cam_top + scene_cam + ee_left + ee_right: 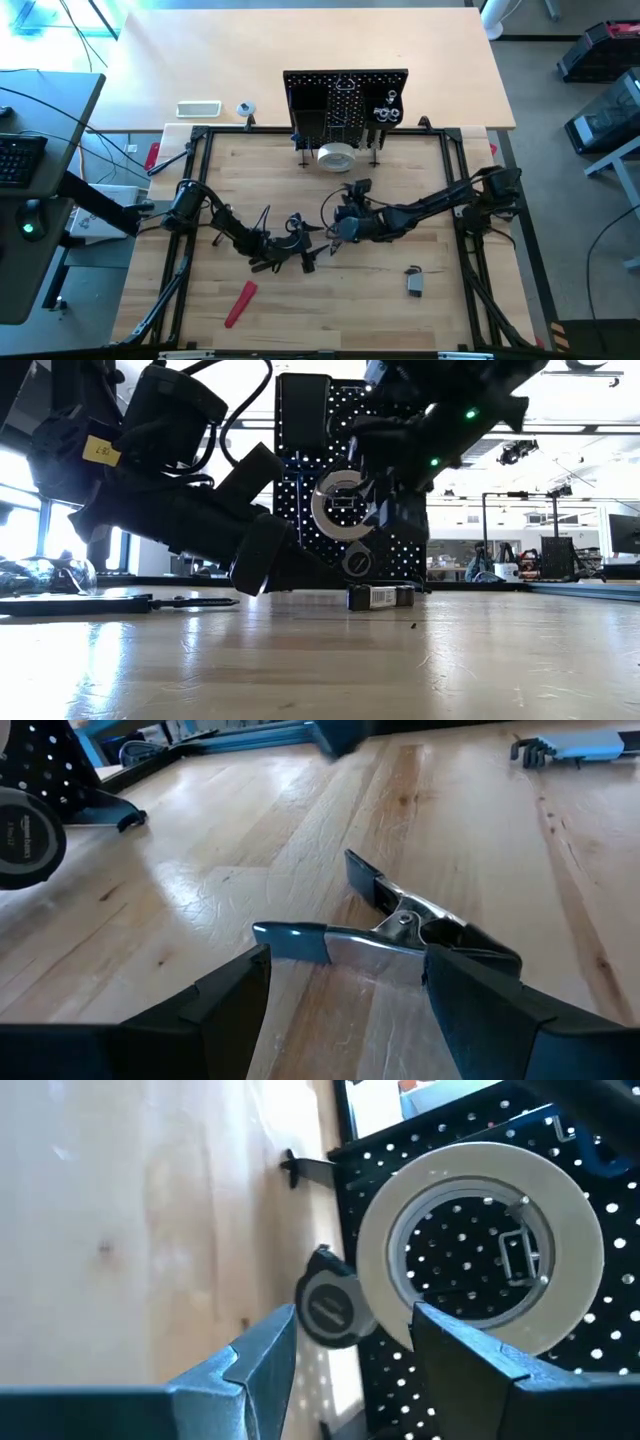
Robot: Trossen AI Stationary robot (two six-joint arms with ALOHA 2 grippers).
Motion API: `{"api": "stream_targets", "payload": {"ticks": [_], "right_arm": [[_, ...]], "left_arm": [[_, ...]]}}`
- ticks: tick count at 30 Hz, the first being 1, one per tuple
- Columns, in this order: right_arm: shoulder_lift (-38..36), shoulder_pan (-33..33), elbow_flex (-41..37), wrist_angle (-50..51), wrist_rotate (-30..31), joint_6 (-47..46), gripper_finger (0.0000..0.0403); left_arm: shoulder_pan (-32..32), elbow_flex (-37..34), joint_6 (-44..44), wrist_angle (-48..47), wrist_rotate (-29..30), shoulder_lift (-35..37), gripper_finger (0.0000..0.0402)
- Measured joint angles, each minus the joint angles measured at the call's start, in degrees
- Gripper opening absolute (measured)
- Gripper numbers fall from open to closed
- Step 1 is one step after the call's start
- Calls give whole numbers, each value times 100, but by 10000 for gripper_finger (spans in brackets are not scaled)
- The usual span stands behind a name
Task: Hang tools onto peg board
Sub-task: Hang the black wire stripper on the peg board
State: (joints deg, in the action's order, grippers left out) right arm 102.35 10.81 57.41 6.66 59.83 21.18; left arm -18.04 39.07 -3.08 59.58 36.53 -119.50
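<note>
High view: white tape roll (336,155) hangs on black perforated peg board (345,95); red-handled tool (240,303) at 7 o'clock and small tool (414,281) at 5 o'clock lie on the wooden counter (330,300); left gripper (297,255), jaws apart, points at a silver spring clamp (400,925); right gripper (340,222) is also apart.

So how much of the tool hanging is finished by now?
Partly. The white tape roll already hangs on the peg board, with other small tools beside it. The left gripper is open just short of a metal spring clamp lying on the table. The right gripper is open, holding nothing. A red-handled tool still lies loose.
</note>
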Motion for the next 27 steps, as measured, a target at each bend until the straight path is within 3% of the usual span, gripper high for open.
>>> {"api": "stream_targets", "payload": {"ticks": [14,27], "right_arm": [[-190,997,-2,1690,-282,-1227,192],[-190,2054,-2,1806,-545,-1490,192]], "left_arm": [[0,0,-134,43,-181,12,255],[-26,0,212,-29,-452,561,255]]}}
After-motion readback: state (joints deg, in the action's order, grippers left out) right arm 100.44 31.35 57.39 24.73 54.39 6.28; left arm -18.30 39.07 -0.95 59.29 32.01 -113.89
